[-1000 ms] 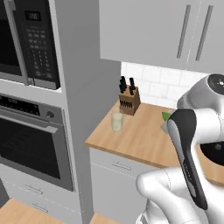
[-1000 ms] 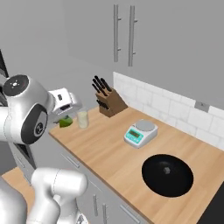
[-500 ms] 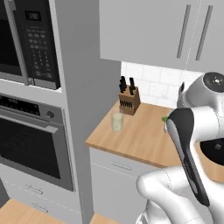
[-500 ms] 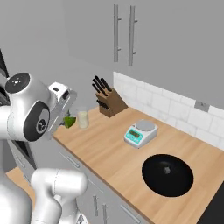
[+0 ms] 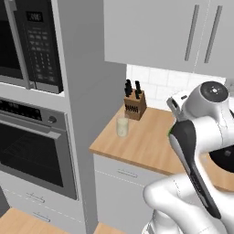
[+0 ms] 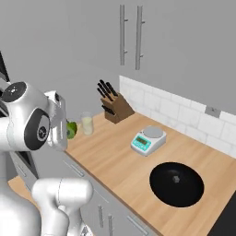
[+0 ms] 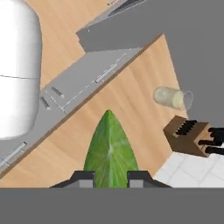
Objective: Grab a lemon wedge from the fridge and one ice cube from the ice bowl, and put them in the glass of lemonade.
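1. Lemon wedge (image 7: 110,151), one of them, pinched between the two dark finger tips of the gripper (image 7: 110,178), jaws drawn narrow on it, its point sticking out ahead of the hand.
2. From the right base view, the wedge (image 6: 71,129) shows as a green bit beside the white hand, up above the wooden counter (image 6: 120,158) and just beside the glass.
3. One glass of lemonade (image 5: 122,126) stands upright on the counter near its left corner, pale liquid inside; through the hand view it sits ahead of the wedge, apart from it.
4. One knife block (image 6: 117,107) just behind the glass, against the tiled wall, several dark handles poking out.
5. One white-and-teal kitchen scale (image 6: 147,139) further along, and one round black ice bowl (image 6: 176,183) beyond that.
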### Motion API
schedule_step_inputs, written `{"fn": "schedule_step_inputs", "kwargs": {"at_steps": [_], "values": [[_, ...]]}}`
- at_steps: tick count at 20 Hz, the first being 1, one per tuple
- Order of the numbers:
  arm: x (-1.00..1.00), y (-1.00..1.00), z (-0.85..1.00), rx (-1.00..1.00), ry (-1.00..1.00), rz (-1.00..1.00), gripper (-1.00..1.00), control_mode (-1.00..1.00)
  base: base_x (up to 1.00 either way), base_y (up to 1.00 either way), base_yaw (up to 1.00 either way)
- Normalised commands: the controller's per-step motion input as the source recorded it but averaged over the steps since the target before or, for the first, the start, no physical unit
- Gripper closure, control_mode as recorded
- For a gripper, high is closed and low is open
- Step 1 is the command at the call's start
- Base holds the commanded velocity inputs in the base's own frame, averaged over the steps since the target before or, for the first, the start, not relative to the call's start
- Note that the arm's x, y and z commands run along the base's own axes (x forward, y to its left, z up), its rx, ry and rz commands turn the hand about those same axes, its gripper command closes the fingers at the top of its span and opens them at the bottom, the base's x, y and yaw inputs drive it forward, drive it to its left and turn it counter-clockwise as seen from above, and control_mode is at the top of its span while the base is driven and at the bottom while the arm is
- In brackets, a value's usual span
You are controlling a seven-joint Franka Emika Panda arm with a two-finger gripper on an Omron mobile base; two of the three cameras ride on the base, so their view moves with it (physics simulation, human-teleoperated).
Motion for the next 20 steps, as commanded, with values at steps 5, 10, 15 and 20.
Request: {"fn": "schedule_step_inputs", "kwargs": {"at_steps": [5,10,15,20], "values": [[0.00,-0.04,-0.12,-0.57,0.05,0.76,1.00,-1.00,0.00,0.00,0.00],[0.04,-0.21,-0.06,-0.42,-0.01,0.81,1.00,-1.00,0.00,0.00,0.00],[0.13,-0.10,-0.05,-0.36,-0.02,0.77,1.00,-1.00,0.00,0.00,0.00],[0.21,0.00,-0.03,-0.37,0.00,0.67,1.00,-1.00,0.00,0.00,0.00]]}}
